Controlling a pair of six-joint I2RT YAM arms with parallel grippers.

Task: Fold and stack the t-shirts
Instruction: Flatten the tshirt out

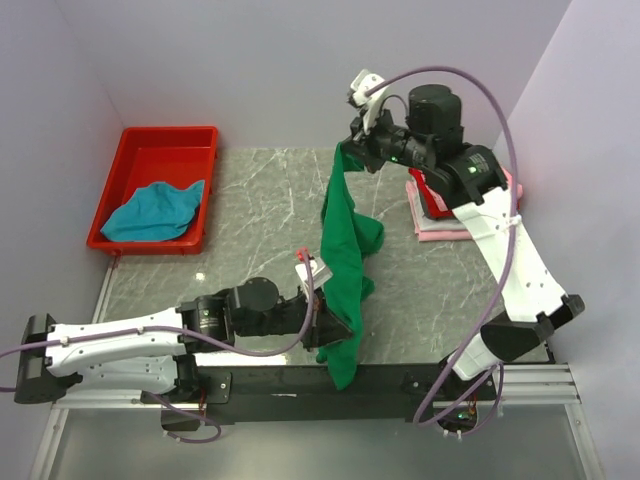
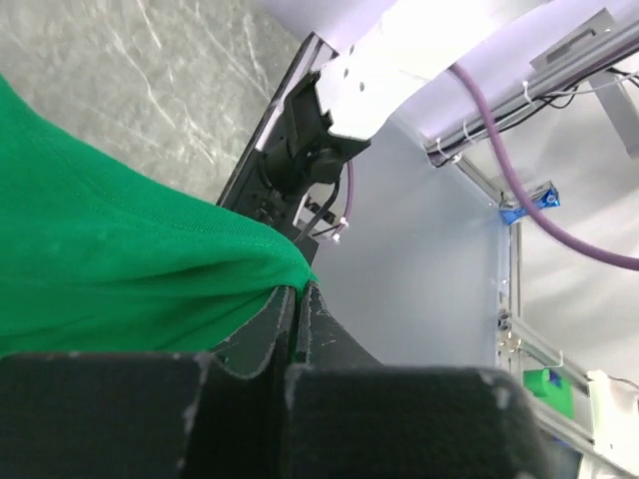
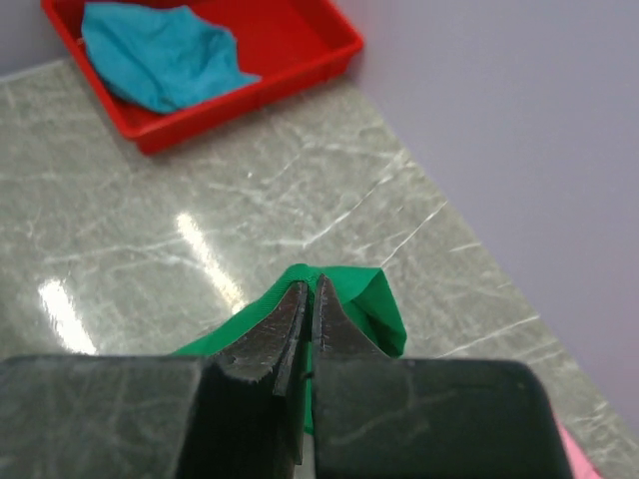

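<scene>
Far left, in red tray (image 1: 170,131): teal-blue shirt (image 1: 152,212), not yet folded. Mid-step on green shirt (image 1: 345,235), stretched in air btwn both arms. Left gripper (image 2: 297,299) clenched on lower hem; right gripper (image 3: 310,299) pinched shut on upper corner. Next, prob.: fling through air and let go above counter (image 1: 250,200). Far right: folded pink/red stack (image 1: 440,234).

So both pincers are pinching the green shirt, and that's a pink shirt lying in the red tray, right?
Not quite: the red tray holds a teal-blue shirt, not a pink one; the top view shows it. The left pincer and the right pincer do both pinch the green shirt.
</scene>
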